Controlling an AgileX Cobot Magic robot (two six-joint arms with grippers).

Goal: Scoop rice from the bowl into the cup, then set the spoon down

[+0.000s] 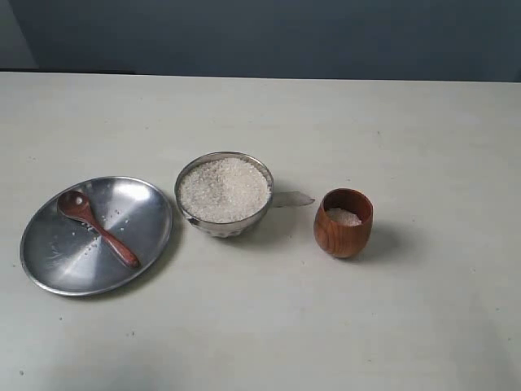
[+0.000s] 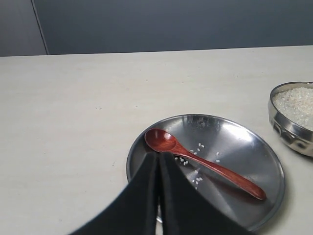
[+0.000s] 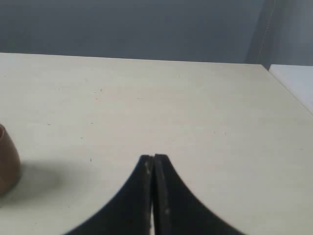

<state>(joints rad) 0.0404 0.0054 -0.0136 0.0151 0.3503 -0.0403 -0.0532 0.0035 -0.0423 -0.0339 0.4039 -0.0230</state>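
The steel bowl stands mid-table, heaped with white rice; its edge shows in the left wrist view as bowl. To its right stands the wooden cup with a little rice inside; the right wrist view catches only the cup's side. The wooden spoon lies on the steel plate, scoop toward the back; in the left wrist view the spoon lies among stray grains. My left gripper is shut and empty, well above the table. My right gripper is shut over bare table, apart from the cup.
The wide shallow plate sits left of the bowl. A small clear scrap lies on the table between bowl and cup. Neither arm shows in the exterior view.
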